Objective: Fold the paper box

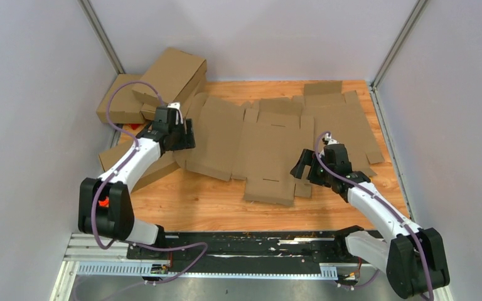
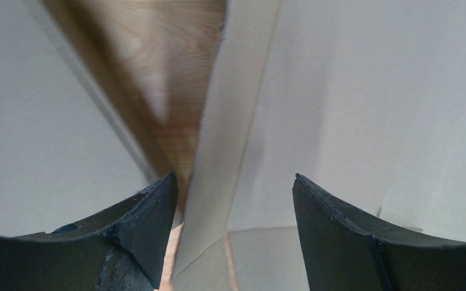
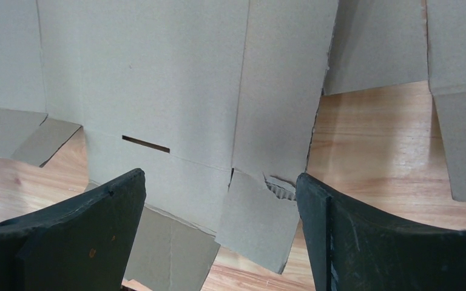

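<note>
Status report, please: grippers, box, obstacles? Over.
Left gripper open astride a flap. Right gripper open over paper box, unfolded. Other boxes piled far left.

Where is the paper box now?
In the top view, the paper box lies unfolded mid-table, between the left gripper and right gripper.

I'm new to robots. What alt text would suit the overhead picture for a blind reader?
An unfolded brown paper box lies on a wooden table, with the robot's open left gripper at its left flap and open right gripper near its right edge. Finished cardboard boxes are piled in the far left corner.
</note>
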Available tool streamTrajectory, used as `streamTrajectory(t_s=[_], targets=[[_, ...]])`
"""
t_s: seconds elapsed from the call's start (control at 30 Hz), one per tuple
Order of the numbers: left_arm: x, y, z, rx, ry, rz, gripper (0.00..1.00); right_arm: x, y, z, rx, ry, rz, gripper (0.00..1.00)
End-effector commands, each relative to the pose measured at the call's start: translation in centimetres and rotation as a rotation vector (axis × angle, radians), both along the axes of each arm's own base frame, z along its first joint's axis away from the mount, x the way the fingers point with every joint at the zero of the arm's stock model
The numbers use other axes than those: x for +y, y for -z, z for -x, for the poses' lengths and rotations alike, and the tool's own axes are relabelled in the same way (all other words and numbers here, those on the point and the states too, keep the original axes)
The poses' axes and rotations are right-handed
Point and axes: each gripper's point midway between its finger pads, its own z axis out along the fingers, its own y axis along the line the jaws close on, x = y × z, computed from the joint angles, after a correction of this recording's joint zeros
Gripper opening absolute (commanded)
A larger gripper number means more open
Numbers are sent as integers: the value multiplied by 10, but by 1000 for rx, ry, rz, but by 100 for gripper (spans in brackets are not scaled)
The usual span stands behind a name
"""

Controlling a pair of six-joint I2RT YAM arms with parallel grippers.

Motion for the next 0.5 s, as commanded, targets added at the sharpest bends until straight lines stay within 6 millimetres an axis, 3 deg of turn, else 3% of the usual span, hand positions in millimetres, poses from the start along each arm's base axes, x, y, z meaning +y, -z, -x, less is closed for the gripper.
streamTrajectory(t_s=[0.0, 0.1, 0.17, 0.2, 0.3, 0.47], targets=[[-28, -10, -25, -28, 81, 202, 74, 13, -36, -17, -105, -70, -54, 93], [-26, -7, -30, -28, 80, 242, 52, 14, -46, -14, -134, -69, -75, 93], [-27, -9, -32, -42, 96, 245, 22, 11, -52, -14, -157, -62, -66, 93], [-28, -10, -33, -50, 105, 246, 2, 9, -54, -14, -165, -56, -57, 93], [-37, -15, -29, -53, 153, 271, 0, 4, -56, -15, -176, -30, -37, 93], [-62, -42, -12, -138, 233, 201, 0, -20, -63, -16, -165, 77, 49, 95]])
